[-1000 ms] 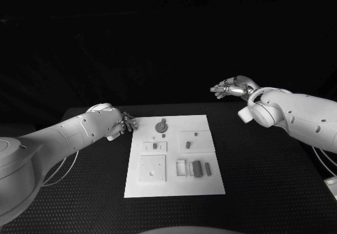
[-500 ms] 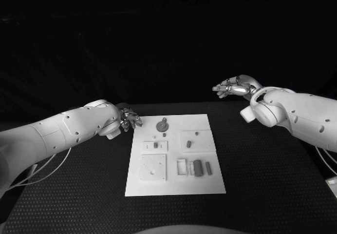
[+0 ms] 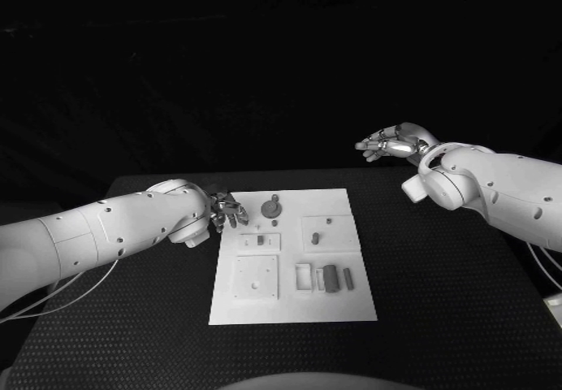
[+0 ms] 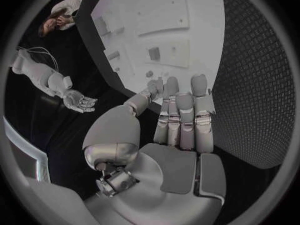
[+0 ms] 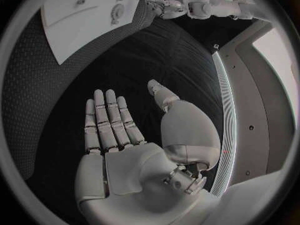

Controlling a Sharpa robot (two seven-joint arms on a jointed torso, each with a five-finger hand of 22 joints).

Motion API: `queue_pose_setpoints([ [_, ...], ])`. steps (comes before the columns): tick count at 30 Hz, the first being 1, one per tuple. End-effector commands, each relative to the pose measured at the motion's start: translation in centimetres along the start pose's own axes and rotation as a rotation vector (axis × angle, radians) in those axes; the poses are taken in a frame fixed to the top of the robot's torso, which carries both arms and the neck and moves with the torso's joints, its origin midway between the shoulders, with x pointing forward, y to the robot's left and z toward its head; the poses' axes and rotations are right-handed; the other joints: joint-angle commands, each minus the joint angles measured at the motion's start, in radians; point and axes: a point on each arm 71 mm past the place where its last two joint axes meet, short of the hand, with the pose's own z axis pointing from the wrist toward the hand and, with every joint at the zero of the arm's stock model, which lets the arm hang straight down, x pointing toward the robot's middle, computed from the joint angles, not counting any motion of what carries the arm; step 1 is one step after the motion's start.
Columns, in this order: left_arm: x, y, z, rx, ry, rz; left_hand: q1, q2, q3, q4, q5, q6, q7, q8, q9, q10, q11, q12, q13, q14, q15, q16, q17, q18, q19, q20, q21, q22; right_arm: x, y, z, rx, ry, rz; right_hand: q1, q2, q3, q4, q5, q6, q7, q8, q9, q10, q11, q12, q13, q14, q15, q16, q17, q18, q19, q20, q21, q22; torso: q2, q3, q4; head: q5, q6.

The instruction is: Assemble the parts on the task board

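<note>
- Left hand (image 3: 226, 213) at the task board's (image 3: 293, 313) far left corner, fingers close together, holding nothing.
- Right hand (image 3: 390, 145) raised beyond the board's far right, well apart from it, palm bare, fingers apart.
- Step looks like a reach for a part; best bet: lower onto one piece only, without nudging its neighbours.
- Likely target, round part (image 3: 270, 209), sits near the board's far edge, just beside the left hand; its stem points away from the robot.
- Dark oblong part (image 3: 329, 278) lies in the near right area, long axis running near-to-far.

White task board (image 3: 293, 305), black table (image 3: 445, 301)
</note>
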Motion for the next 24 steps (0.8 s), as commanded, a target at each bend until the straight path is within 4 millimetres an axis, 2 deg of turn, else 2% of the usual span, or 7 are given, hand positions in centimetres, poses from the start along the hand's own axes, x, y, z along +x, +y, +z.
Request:
queue_pose_setpoints([
  [1, 0.0, 0.1, -0.2, -0.024, -0.086, 0.030, 0.003, -0.005, 0.003, 0.000, 0.000, 0.020, 0.010, 0.050, 0.017, 0.054, -0.021, 0.001, 0.001, 0.010, -0.002, 0.003, -0.004, 0.009, 0.008, -0.002, 0.007, 0.010, 0.0, 0.0, 0.0, -0.008, 0.012, -0.001, -0.002, 0.001, -0.001, 0.003, 0.001, -0.006, 0.059, 0.007, -0.001, -0.007, 0.002, 0.006, -0.002, -0.007, 0.000, -0.003, 0.001, -0.019, -0.004, 0.000, -0.006, 0.001, 0.000, -0.0004, 0.0010, -0.001, -0.002],
  [4, 0.8, 0.5, -0.4, -0.034, -0.084, 0.048, 0.004, -0.006, 0.003, 0.000, 0.001, 0.022, 0.009, 0.050, 0.016, 0.058, -0.022, 0.000, 0.002, 0.017, -0.003, 0.002, -0.007, 0.009, 0.012, -0.004, 0.010, 0.013, 0.0, 0.0, 0.0, -0.008, 0.013, -0.001, -0.002, 0.001, -0.001, 0.003, 0.000, -0.005, 0.059, 0.007, -0.001, -0.007, 0.002, 0.006, -0.002, -0.006, 0.000, -0.002, 0.001, -0.019, -0.004, 0.000, -0.006, 0.002, 0.000, -0.0018, 0.0006, 0.002, -0.004],
  [7, 1.5, 1.0, -0.5, -0.047, -0.064, 0.068, 0.004, -0.008, 0.001, -0.001, 0.001, 0.027, 0.008, 0.051, 0.015, 0.065, -0.026, -0.001, 0.004, 0.032, -0.008, 0.012, -0.009, 0.009, 0.023, -0.009, 0.020, 0.022, 0.1, 0.1, 0.0, -0.009, 0.015, 0.000, -0.002, 0.001, -0.001, 0.003, 0.000, -0.005, 0.059, 0.007, -0.001, -0.007, 0.002, 0.006, -0.002, -0.006, -0.001, -0.002, 0.001, -0.019, -0.004, 0.000, -0.007, 0.002, 0.000, -0.0005, -0.0001, 0.003, -0.007],
  [12, 2.5, 1.3, -0.6, -0.059, -0.040, 0.096, 0.004, -0.014, 0.001, -0.002, 0.014, 0.030, 0.006, 0.051, 0.014, 0.067, -0.027, -0.002, 0.005, 0.035, -0.010, 0.017, -0.010, 0.009, 0.025, -0.011, 0.026, 0.024, 0.0, 0.0, -0.1, -0.006, 0.012, -0.001, -0.002, 0.000, -0.002, 0.003, 0.000, -0.005, 0.059, 0.007, -0.001, -0.007, 0.002, 0.006, -0.002, -0.006, -0.001, -0.002, 0.002, -0.019, -0.004, 0.000, -0.007, 0.002, 0.001, -0.0012, -0.0010, 0.002, -0.011],
  [24, 3.7, 1.1, -0.5, -0.054, -0.033, 0.110, 0.003, -0.015, 0.000, -0.001, 0.020, 0.040, 0.002, 0.055, 0.013, 0.081, -0.034, 0.001, 0.010, 0.049, -0.018, 0.027, -0.019, 0.009, 0.039, -0.018, 0.044, 0.024, 0.0, 0.0, -0.1, -0.007, 0.014, -0.001, -0.002, 0.000, -0.002, 0.004, 0.000, -0.005, 0.059, 0.008, -0.001, -0.007, 0.002, 0.006, -0.002, -0.005, -0.001, -0.003, 0.002, -0.020, -0.004, 0.000, -0.008, 0.004, 0.001, -0.0009, -0.0008, 0.000, -0.015],
])
